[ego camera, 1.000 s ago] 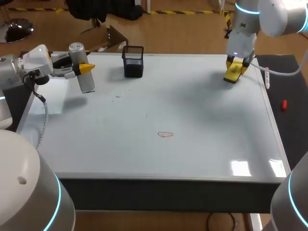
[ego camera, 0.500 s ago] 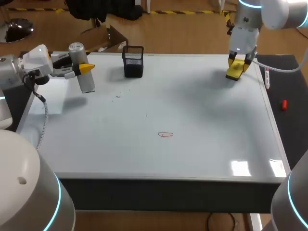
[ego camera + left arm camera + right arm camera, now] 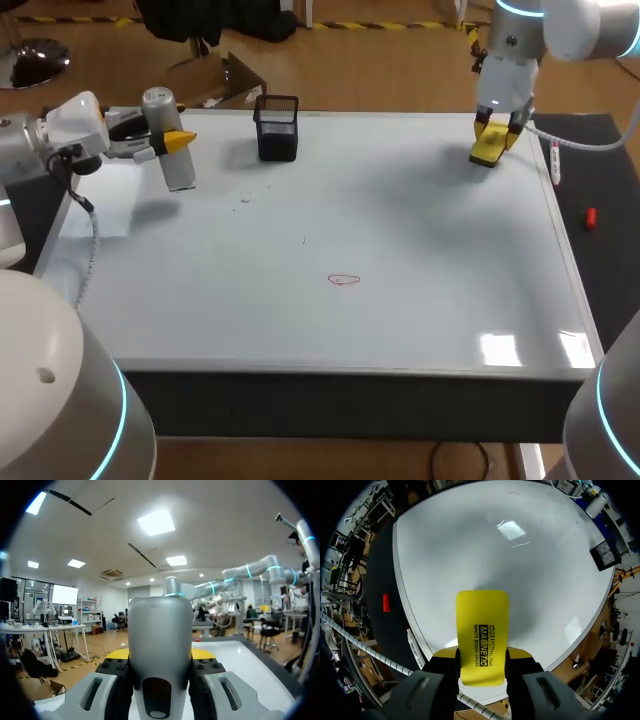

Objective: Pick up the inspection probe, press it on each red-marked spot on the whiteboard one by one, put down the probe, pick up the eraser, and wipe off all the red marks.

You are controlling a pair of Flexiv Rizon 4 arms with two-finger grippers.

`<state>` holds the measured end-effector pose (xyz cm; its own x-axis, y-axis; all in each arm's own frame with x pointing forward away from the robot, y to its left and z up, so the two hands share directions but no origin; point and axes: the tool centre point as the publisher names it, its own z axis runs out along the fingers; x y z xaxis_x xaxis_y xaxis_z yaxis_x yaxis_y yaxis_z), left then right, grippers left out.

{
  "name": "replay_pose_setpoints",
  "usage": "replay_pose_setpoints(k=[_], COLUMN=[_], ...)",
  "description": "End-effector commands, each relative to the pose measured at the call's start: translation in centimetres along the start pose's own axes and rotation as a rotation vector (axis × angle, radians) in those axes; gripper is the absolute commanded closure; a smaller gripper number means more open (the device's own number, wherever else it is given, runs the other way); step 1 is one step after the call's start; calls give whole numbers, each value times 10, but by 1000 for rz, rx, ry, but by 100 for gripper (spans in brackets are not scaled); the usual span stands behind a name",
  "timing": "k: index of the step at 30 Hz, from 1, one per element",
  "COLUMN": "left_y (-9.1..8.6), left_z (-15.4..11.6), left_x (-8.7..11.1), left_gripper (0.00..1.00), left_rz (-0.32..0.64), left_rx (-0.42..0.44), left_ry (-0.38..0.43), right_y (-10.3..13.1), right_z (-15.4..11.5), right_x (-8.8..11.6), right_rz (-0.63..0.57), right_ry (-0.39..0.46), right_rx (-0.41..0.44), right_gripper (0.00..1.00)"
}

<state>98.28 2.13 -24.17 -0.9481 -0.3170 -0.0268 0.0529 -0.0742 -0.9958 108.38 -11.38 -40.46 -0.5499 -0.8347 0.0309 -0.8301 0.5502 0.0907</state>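
**A:** Grey probe point(image 3: 180, 172): where is it, taken from the red mark point(image 3: 344, 280)?

**B:** Well apart from the mark, off to its left and farther back, roughly upright. Your left jaws are clenched on its body from both sides. I judge you hold it to bring it to the mark, since it is not put down.

**A:** And the eraser point(image 3: 482, 630)?

**B:** Also well apart from the mark, to its right and farther back, over the whiteboard point(image 3: 450, 260). Your right jaws grasp the yellow eraser by one end, and the rest sticks out ahead toward the surface, which suits a wipe.

**A:** Anything between them?

**B:** A black mesh cup point(image 3: 277, 128) stands beyond the mark, toward the probe. The line from the eraser to the mark looks open.
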Motion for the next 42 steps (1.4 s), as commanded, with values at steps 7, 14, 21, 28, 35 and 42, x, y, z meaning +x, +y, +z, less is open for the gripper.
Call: replay_pose_setpoints(k=[7,14,21,28,35,42], left_y=[-15,-17,-15,-8,9,21], left_z=[27,62,92,125,153,172], left_x=[56,113,164,213,247,266], left_gripper=[100,100,100,100,100,100], left_rz=[3,-17,-40,-50,-83,-93], left_rx=[29,53,48,58,60,69], left_ry=[98,226,332,395,449,503], right_y=[-1,-1,-1,-1,-1,-1], right_z=[-1,-1,-1,-1,-1,-1], right_x=[0,0,0,0,0,0], right_rz=[-1,-1,-1,-1,-1,-1], right_ry=[5,5,5,5,5,5], right_rx=[1,1,1,1,1,1], right_gripper=[100,100,100,100,100,100])
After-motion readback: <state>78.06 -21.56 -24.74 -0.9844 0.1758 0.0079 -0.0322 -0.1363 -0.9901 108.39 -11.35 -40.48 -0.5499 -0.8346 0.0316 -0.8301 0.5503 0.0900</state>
